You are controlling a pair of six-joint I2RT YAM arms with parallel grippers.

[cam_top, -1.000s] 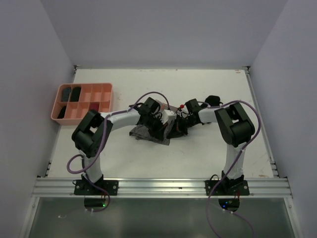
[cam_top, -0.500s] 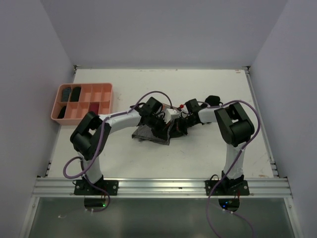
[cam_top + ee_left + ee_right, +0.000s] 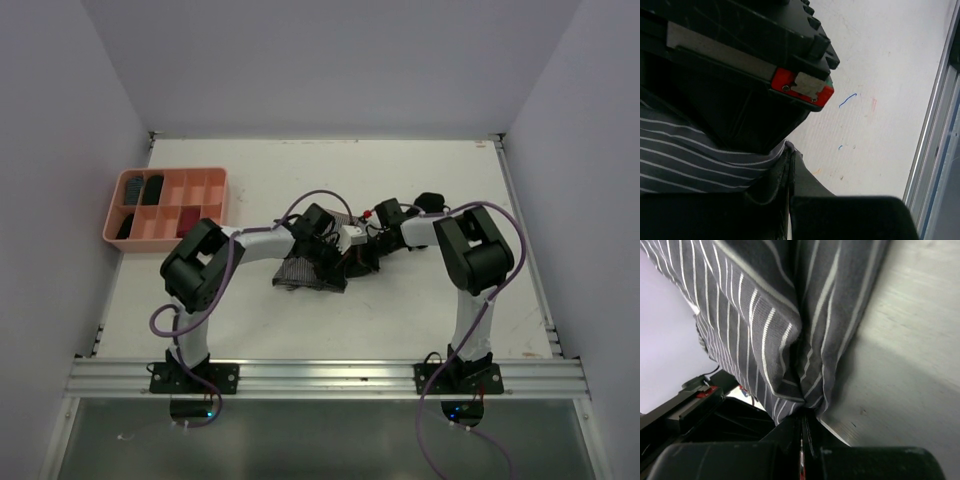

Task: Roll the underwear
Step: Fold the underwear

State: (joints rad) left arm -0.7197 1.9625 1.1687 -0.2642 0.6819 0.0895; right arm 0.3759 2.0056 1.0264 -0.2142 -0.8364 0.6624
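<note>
1. Cloth is gripped from both sides: the striped underwear (image 3: 308, 272) lies near the middle of the table (image 3: 420, 310), where the two arms meet.
2. The left gripper (image 3: 790, 167) is seen closed, with a fold of the grey-and-white fabric pinched between its fingers.
3. The right gripper (image 3: 802, 427) is likewise clamped on a gathered edge of the same garment, and the two grippers are set just beside each other.
4. The step in hand is judged to be the start of the roll, or a fold before it. One edge is held close to the table top, while most of the cloth is spread on the table.
5. Next, the right gripper would need to let go of the cloth and move away, while the left stays at it.
6. The salmon-pink tray (image 3: 222, 195) is placed well apart at the far left, with dark items in some compartments.
</note>
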